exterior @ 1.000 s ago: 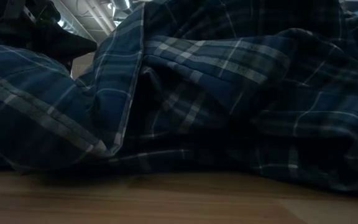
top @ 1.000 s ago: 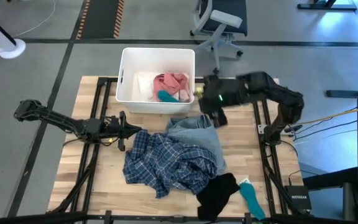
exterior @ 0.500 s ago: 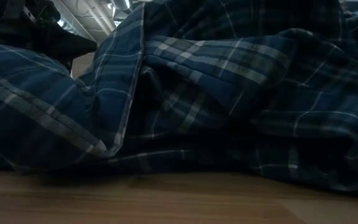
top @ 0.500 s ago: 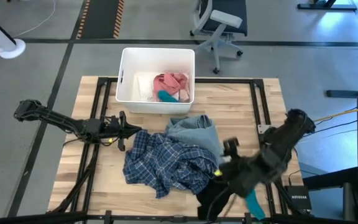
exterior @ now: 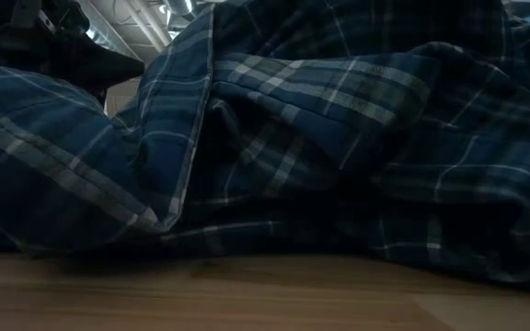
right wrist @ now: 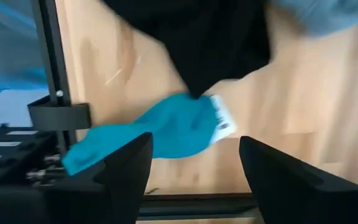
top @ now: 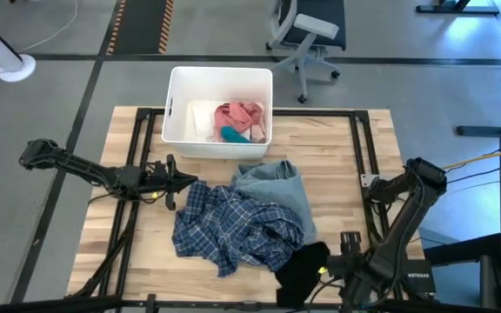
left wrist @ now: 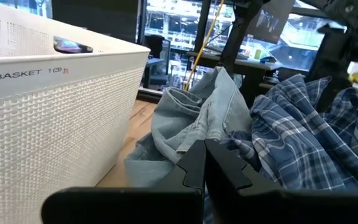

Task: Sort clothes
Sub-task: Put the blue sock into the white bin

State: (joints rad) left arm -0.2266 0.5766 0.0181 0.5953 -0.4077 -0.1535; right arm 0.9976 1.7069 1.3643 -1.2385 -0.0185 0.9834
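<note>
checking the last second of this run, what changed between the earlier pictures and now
The right gripper swung from beside the white bin across to the table's near right corner, where it now hangs open above the teal item, next to the black item. Nothing was grasped or released. The left gripper stayed shut at the plaid shirt's edge; the denim piece and the bin's contents did not move.

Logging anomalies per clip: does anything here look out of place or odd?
One thing: the plaid shirt is heaped right against the low camera, filling that view. Otherwise an ordinary unsorted pile, with denim beside it. The right gripper hangs open above the teal item; the left gripper waits shut beside the pile.
</note>
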